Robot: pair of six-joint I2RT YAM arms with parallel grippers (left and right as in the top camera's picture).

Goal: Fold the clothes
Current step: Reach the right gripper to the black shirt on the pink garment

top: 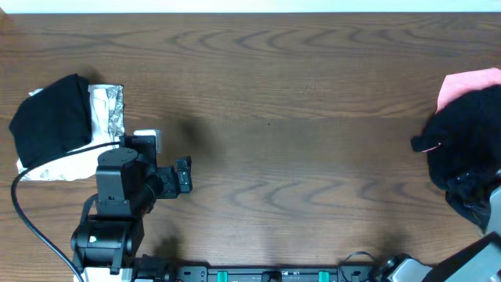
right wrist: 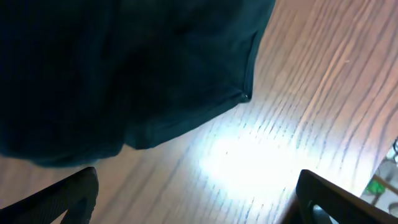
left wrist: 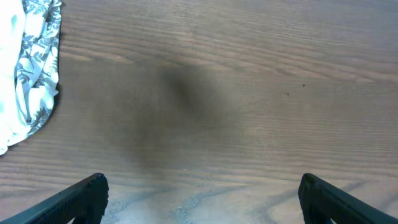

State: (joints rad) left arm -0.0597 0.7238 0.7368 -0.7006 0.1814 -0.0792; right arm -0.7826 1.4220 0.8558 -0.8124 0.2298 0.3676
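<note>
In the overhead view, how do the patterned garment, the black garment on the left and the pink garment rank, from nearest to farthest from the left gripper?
From the left gripper:
1. patterned garment, on the left side of the table.
2. left black garment, further left, lying on the patterned one.
3. pink garment, at the far right edge.

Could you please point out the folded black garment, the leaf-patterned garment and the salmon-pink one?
folded black fabric garment [top: 51, 117], overhead view, its middle.
white-grey leaf-patterned fabric garment [left wrist: 38, 68], left wrist view, patterned edge.
salmon-pink fabric garment [top: 466, 86], overhead view, exposed upper part.
</note>
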